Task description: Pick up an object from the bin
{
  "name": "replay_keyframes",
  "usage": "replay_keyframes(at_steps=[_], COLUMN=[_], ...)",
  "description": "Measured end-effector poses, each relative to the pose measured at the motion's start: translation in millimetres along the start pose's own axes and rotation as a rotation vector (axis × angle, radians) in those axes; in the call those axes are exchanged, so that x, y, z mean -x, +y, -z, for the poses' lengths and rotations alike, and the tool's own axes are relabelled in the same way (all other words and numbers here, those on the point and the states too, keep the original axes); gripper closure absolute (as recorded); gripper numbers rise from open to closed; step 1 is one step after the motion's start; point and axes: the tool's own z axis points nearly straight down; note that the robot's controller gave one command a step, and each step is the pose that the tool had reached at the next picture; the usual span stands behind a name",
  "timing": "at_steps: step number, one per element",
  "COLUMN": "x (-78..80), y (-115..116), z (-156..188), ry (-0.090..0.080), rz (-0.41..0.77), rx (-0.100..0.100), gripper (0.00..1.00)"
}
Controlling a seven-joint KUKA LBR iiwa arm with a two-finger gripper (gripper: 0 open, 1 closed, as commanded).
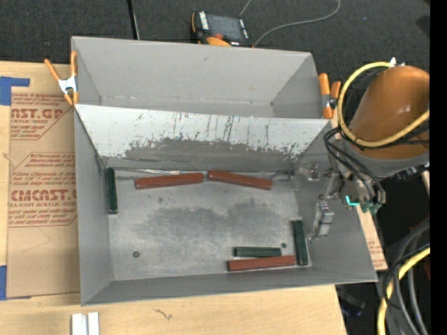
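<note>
My gripper (pixel 324 219) hangs over the bin's right sloping wall, low on the right side. Nothing shows in it. Just left of and below it a dark green bar (pixel 300 241) lies lengthwise against the foot of that wall. A shorter dark green bar (pixel 257 252) lies flat on the floor beside it, and a red-brown bar (pixel 261 263) rests along the front edge under both.
Two red-brown bars (pixel 169 181) (pixel 239 179) lie end to end along the back wall's foot. Another dark green bar (pixel 110 190) stands along the left wall. The arm's orange dome and cables sit outside the bin's right rim.
</note>
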Motion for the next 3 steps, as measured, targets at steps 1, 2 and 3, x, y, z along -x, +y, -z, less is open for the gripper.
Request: replay_keyframes(at_steps=[1,2,3], x=[-13.9,-16.0,-17.2], y=[-19,46,43], z=[-156,-152,-151], ry=[-0.007,-0.016,-0.011], rz=[0.282,0.347,0.339], rx=[-0.001,-0.001,-0.001], gripper=[0.00,0.00,1.00])
